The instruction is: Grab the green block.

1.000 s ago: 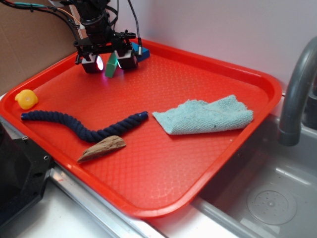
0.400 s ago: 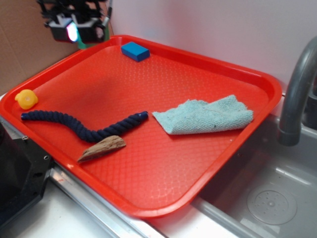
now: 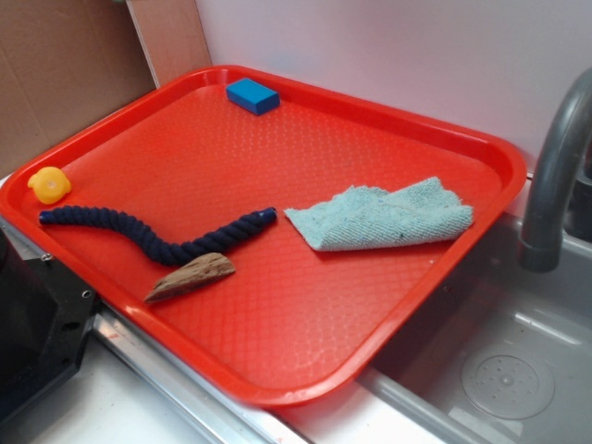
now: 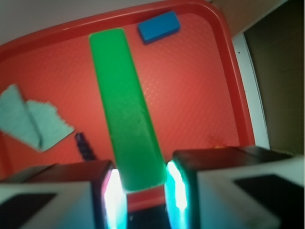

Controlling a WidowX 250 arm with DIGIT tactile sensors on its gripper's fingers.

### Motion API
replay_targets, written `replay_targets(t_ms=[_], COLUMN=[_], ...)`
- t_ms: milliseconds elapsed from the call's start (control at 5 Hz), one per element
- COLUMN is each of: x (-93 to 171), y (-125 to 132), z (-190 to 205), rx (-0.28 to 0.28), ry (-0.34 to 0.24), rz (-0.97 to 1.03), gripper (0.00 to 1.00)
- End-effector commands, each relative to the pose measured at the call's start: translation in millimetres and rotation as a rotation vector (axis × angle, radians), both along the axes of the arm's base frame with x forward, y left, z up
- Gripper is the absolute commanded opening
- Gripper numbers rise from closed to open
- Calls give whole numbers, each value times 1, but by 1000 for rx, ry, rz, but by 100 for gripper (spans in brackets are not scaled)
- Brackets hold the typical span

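In your wrist view, the gripper (image 4: 141,183) sits at the bottom of the picture, its two glowing fingers (image 4: 110,195) clamped on the near end of the green block (image 4: 125,107), which sticks out toward 12 o'clock, leaning slightly to 11. The block is held up off the red tray (image 4: 200,95) and looks long and narrow from this close, its far end appearing just short of the tray's far rim. Past that end, at about 1 o'clock, the blue block (image 4: 159,26) lies flat on the tray near the rim. At 9 o'clock from the gripper you can see the folded teal cloth (image 4: 28,121), and just beside the left finger the tip of the dark blue rope (image 4: 84,145). In your exterior view neither the arm nor its load appears; the tray rests beside a sink (image 3: 504,370) with a grey faucet (image 3: 555,176) at 3 o'clock. On it lie the blue block at 12, the rope across the left half, a piece of wood (image 3: 191,276) just below the rope, a yellow toy (image 3: 49,184) at 9, and the cloth right of center. Brown cardboard (image 3: 65,65) stands behind at 10 o'clock.
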State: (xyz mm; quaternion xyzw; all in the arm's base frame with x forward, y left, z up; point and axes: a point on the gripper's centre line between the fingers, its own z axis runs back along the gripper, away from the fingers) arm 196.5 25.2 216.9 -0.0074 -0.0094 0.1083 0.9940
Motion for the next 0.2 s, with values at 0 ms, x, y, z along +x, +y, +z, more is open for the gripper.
replay_targets(t_ms=[0], x=[-9], y=[4], z=[37], rx=[9], ry=[-132], rz=[-130], gripper=[0])
